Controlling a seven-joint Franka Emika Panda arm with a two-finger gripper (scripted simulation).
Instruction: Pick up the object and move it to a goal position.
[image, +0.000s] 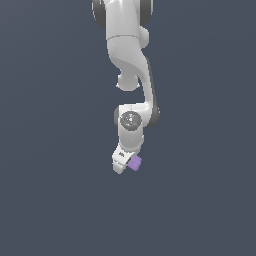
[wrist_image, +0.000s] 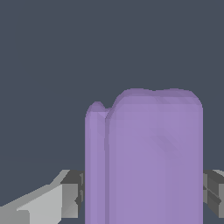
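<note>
The object (wrist_image: 148, 162) is a light-purple flat block with rounded edges, filling the middle of the wrist view. Grey finger pads (wrist_image: 72, 192) press against both of its sides, so my gripper (wrist_image: 144, 194) is shut on it. In the exterior view the white arm hangs down from the top, and the object (image: 135, 162) shows as a small purple patch beside the white gripper (image: 121, 164), on the exterior view's right of it. Most of the block there is hidden behind the hand.
A plain dark grey-blue surface (image: 200, 200) fills the background in both views. No other objects, edges or markers show.
</note>
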